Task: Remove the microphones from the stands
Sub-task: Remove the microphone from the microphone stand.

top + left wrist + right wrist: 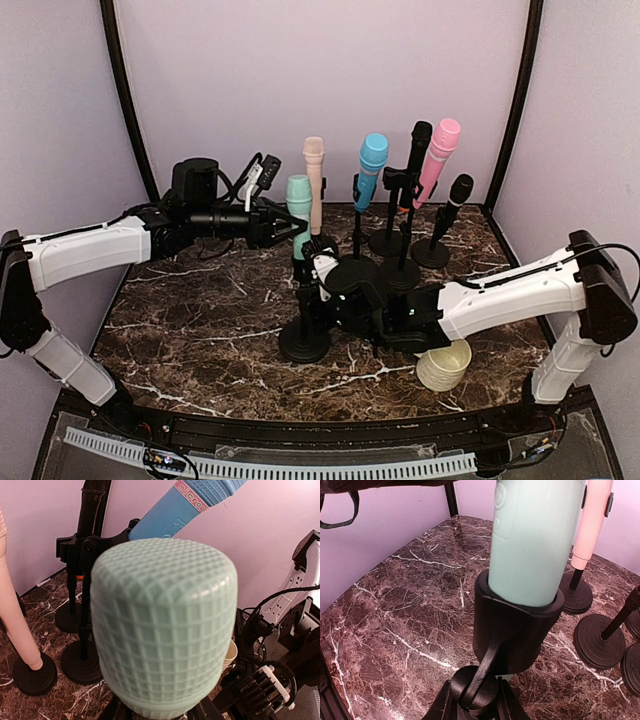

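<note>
Low in the frame, a cream cup (pixel 443 365) sits on the dark marble surface (pixel 190 320). Up-left of it, the right tool (pixel 316 294) is clamped on the stand (pixel 303 345). At centre the mint microphone (pixel 299 200) sits in that stand's clip. The left tool (pixel 285 228) flanks it, but I cannot tell its grip. Behind stand more microphones (pixel 373 160), then lilac walls (pixel 200 80).
</note>
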Available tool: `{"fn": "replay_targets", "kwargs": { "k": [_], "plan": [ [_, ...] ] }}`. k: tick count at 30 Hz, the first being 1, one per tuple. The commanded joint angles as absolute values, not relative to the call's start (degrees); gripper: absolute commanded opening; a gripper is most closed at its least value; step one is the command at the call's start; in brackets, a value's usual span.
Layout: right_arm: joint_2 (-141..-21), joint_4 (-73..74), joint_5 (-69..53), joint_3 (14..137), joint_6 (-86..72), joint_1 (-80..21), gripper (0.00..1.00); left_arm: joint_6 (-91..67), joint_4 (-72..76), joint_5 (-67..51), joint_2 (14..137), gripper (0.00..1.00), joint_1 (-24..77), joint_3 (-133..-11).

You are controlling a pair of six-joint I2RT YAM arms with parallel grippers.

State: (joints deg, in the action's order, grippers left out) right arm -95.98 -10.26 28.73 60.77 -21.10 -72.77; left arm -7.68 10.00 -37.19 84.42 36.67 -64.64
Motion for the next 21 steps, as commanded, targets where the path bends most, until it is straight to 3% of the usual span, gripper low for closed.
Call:
{"fn": "replay_targets", "kwargs": {
  "k": [1,21],
  "plan": [
    [-95.53,-8.71,24.54,58.58,-20.48,-73.51,0.0,-8.68,15.36,-45.75,81.18,0.0,37.06,-68.69],
    [-95.27,-11.71,22.02,56.81,-18.16,-73.73,0.0,-10.03,13.37,-40.32,81.15,0.0,37.08,-71.85]
  ]
}}
